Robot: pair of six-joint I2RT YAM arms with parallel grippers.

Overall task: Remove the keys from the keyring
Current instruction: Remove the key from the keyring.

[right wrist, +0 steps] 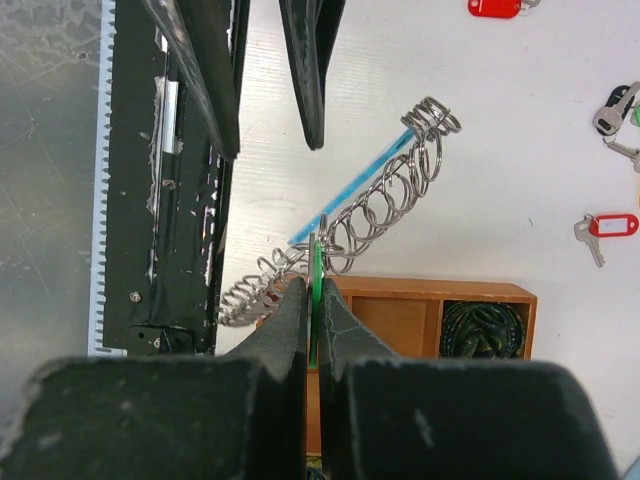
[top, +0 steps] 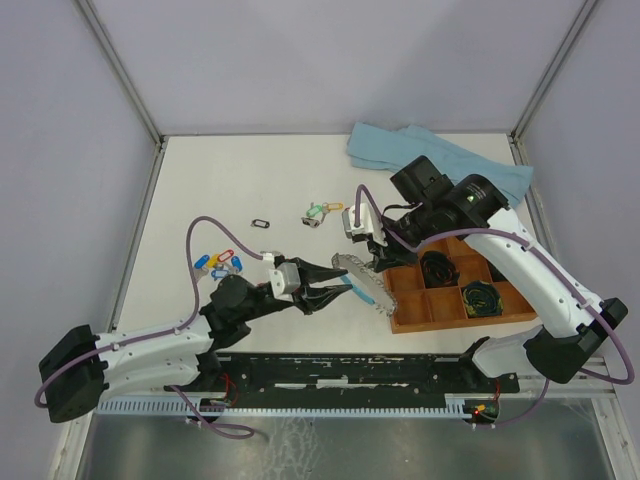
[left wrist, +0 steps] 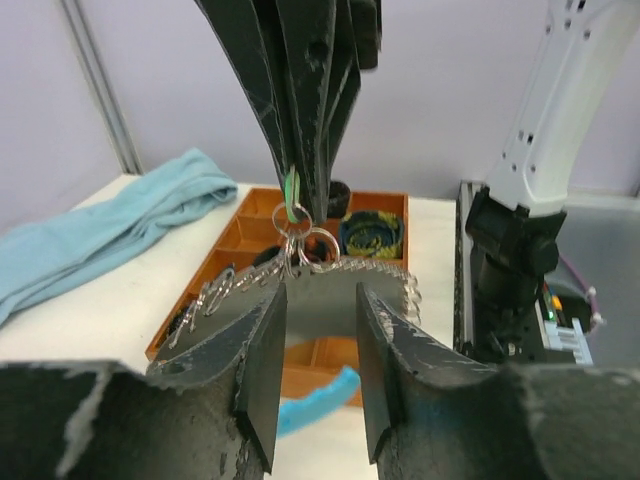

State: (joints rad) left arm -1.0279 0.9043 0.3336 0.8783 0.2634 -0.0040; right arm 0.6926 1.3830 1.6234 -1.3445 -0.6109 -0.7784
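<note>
One white table [top: 200, 190], lilac walls [top: 300, 60]; left fingers [left wrist: 262, 365] apart; right fingers [right wrist: 292, 320] clamp coiled wire keyring [right wrist: 315, 270].

The keyring [right wrist: 385, 205] is mostly bright, shiny wire-metal coils, its light-blue side smooth and plastic-looking. The keys [right wrist: 600, 230] are duller silver metal with glossy plastic tags, among them the green tag [right wrist: 316, 275]. The fingers [left wrist: 262, 370] of the left hand [left wrist: 320, 295] are matt black with a rough, scuffed face and pale, chipped edges. The table [top: 220, 180] is smooth matt white, the tray [right wrist: 430, 290] is warm brown wood with a flat, unpolished finish, and the towel [top: 440, 155] is soft, slightly nappy light-blue cloth lying in loose folds.
</note>
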